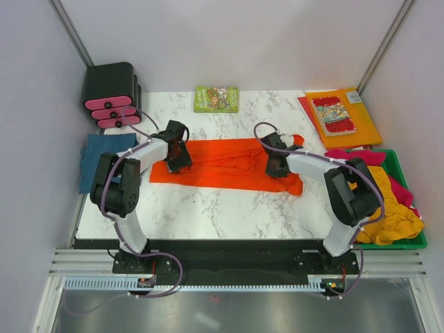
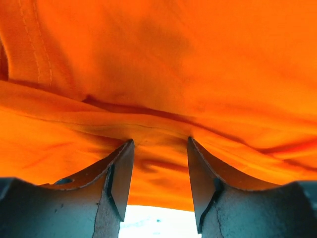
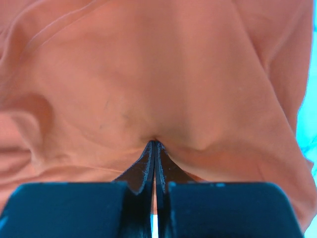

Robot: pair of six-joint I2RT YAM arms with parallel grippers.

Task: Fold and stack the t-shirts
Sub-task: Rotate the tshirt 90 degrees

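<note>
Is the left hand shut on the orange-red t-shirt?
No, the left hand shows its fingers apart, the orange-red t-shirt draped beyond them.

Overhead view, wrist views close (shared t-shirt (image 1: 229, 163))

Spread t-shirt (image 1: 229, 163) lies mid-surface, running left to right. Folded t-shirt (image 1: 104, 159) at left edge. Rack (image 1: 111, 94) in far-left corner. Book (image 1: 216, 98) at middle of far edge. Folder (image 1: 364, 125) in far-right corner, comic (image 1: 333, 114) on it. Bin (image 1: 409, 243) beside right edge holds heaped t-shirts (image 1: 392, 208).
</note>
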